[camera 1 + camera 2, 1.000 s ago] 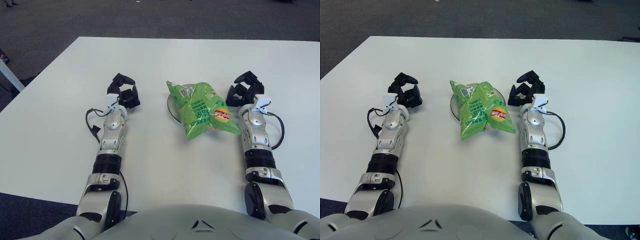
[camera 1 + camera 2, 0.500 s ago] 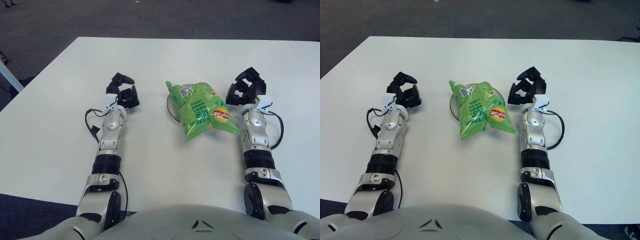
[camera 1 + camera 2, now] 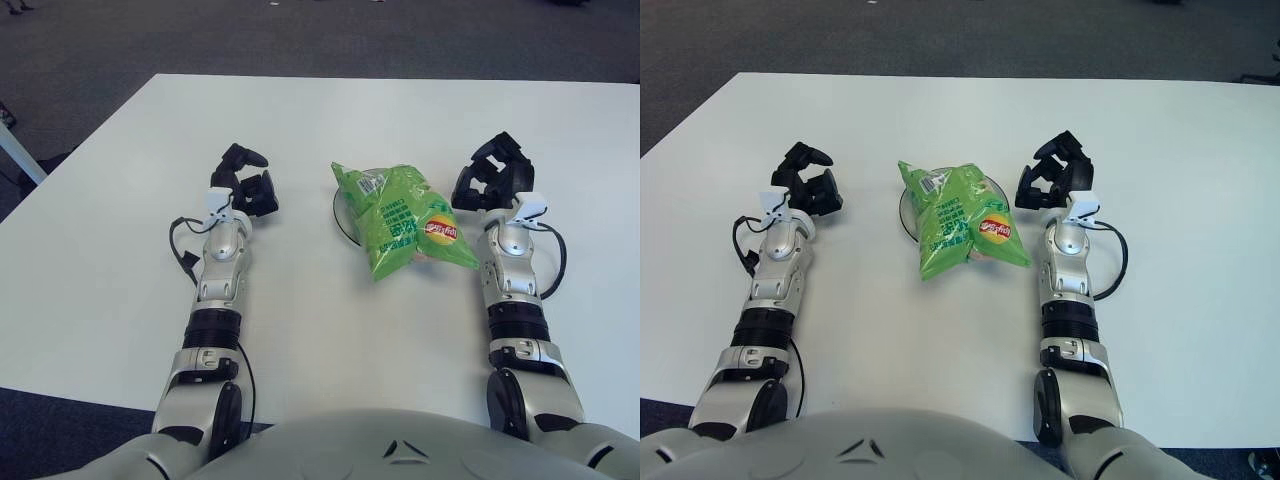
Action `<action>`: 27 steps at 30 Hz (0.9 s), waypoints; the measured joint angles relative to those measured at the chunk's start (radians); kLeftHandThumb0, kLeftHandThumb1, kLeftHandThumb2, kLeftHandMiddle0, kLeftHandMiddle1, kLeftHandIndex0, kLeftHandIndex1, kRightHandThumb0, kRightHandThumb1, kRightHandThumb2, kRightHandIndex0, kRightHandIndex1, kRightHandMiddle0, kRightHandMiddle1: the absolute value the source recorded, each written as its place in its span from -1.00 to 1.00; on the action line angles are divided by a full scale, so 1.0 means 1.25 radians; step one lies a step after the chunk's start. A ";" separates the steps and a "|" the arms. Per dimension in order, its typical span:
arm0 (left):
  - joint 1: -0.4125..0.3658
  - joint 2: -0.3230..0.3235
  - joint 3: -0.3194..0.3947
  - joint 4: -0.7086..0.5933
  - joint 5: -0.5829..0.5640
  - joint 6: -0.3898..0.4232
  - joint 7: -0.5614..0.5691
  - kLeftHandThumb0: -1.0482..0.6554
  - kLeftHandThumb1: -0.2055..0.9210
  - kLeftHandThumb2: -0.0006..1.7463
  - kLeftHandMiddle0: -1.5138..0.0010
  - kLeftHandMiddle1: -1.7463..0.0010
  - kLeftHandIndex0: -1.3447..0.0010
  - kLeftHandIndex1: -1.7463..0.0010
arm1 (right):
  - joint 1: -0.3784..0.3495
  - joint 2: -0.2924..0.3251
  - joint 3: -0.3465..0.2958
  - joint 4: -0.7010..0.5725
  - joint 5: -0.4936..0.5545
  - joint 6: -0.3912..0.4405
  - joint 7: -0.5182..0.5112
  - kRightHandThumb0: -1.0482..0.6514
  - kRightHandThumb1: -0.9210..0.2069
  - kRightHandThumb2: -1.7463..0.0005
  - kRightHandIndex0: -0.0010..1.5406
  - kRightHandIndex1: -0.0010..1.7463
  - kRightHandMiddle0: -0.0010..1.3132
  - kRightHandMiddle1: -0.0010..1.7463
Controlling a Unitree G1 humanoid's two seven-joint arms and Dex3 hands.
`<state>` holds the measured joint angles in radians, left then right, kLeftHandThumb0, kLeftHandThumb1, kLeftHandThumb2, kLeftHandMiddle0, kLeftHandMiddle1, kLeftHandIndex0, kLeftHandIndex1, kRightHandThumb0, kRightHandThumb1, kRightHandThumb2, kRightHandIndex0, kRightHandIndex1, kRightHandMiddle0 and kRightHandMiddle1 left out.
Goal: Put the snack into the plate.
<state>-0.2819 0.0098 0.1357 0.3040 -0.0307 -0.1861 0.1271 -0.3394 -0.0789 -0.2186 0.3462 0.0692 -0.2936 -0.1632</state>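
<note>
A green snack bag [image 3: 402, 217] with a red and yellow logo lies across a small clear plate [image 3: 340, 211], covering most of it; only the plate's left and upper right rim shows. My right hand [image 3: 489, 177] is just right of the bag, fingers curled and holding nothing, not touching it. My left hand [image 3: 246, 184] shows left of the plate, apart from it, fingers relaxed and holding nothing.
The white table [image 3: 330, 120] stretches well beyond the bag toward its far edge. Dark carpet lies past the table. A black cable [image 3: 181, 250] loops beside my left wrist, and another [image 3: 556, 262] beside my right wrist.
My right hand has lifted and shifted slightly away from me, staying beside the bag. The bag, the plate and my left hand have hardly moved.
</note>
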 measured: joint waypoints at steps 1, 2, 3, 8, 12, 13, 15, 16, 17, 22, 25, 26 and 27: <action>0.000 0.000 0.000 -0.001 0.000 0.000 -0.002 -0.35 -0.16 0.57 -0.74 -1.00 0.03 -1.00 | 0.001 0.001 -0.001 -0.003 0.000 0.000 -0.002 0.23 0.79 -1.00 0.22 0.90 0.06 1.00; 0.000 0.000 -0.001 -0.001 0.000 -0.001 -0.003 -0.35 -0.16 0.57 -0.74 -1.00 0.03 -1.00 | 0.003 0.002 -0.001 -0.006 0.000 0.000 -0.004 0.23 0.79 -1.00 0.22 0.90 0.06 1.00; 0.001 0.001 -0.001 -0.002 0.000 -0.001 -0.004 -0.35 -0.16 0.57 -0.74 -1.00 0.03 -1.00 | 0.004 0.003 -0.002 -0.009 0.000 0.000 -0.004 0.23 0.79 -1.00 0.21 0.90 0.06 1.00; 0.003 0.001 -0.001 -0.010 0.001 -0.002 -0.004 -0.35 -0.15 0.57 -0.74 -1.00 0.04 -1.00 | 0.009 0.007 -0.002 -0.023 0.000 0.004 -0.005 0.23 0.77 -1.00 0.19 0.93 0.05 1.00; 0.008 0.000 0.000 -0.021 0.001 -0.002 -0.004 -0.35 -0.14 0.56 -0.73 -1.00 0.04 -1.00 | 0.017 0.013 -0.002 -0.041 0.000 0.009 -0.005 0.23 0.76 -1.00 0.18 0.95 0.04 1.00; 0.009 0.000 0.000 -0.023 0.001 -0.002 -0.004 -0.35 -0.14 0.56 -0.73 -1.00 0.04 -1.00 | 0.020 0.015 -0.002 -0.047 0.000 0.009 -0.005 0.23 0.76 -1.00 0.18 0.95 0.04 1.00; 0.010 0.000 0.000 -0.028 0.001 -0.002 -0.004 -0.35 -0.14 0.56 -0.73 -1.00 0.04 -1.00 | 0.026 0.018 -0.002 -0.061 0.000 0.011 -0.006 0.22 0.76 -1.00 0.18 0.95 0.04 1.00; 0.011 0.000 0.000 -0.030 0.002 -0.002 -0.004 -0.35 -0.14 0.56 -0.73 -1.00 0.04 -1.00 | 0.029 0.020 -0.002 -0.068 0.001 0.012 -0.006 0.22 0.76 -1.00 0.18 0.96 0.04 1.00; 0.012 0.000 -0.001 -0.033 0.002 -0.002 -0.004 -0.35 -0.15 0.56 -0.73 -1.00 0.04 -1.00 | 0.033 0.023 -0.002 -0.077 0.001 0.013 -0.006 0.22 0.76 -1.00 0.18 0.96 0.04 1.00; 0.019 0.000 -0.001 -0.051 0.004 -0.002 -0.004 -0.35 -0.16 0.57 -0.73 -1.00 0.03 -1.00 | 0.047 0.033 0.000 -0.116 0.006 0.026 -0.009 0.22 0.76 -1.00 0.17 0.96 0.04 1.00; 0.023 0.000 -0.002 -0.061 0.004 -0.002 -0.004 -0.36 -0.17 0.58 -0.74 -1.00 0.02 -1.00 | 0.058 0.039 0.003 -0.139 0.015 0.041 -0.009 0.22 0.76 -1.00 0.17 0.96 0.04 1.00; 0.024 0.000 -0.002 -0.064 0.004 -0.002 -0.004 -0.36 -0.17 0.59 -0.74 -1.00 0.02 -1.00 | 0.062 0.041 0.004 -0.147 0.017 0.045 -0.009 0.22 0.76 -1.00 0.18 0.96 0.04 1.00; 0.026 0.000 -0.002 -0.068 0.005 -0.002 -0.004 -0.36 -0.18 0.59 -0.74 -1.00 0.02 -1.00 | 0.066 0.043 0.006 -0.157 0.018 0.049 -0.009 0.22 0.76 -1.00 0.18 0.96 0.04 1.00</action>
<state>-0.2494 0.0099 0.1329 0.2194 -0.0248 -0.1886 0.1222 -0.2564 -0.0255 -0.2115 0.1506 0.0915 -0.2321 -0.1739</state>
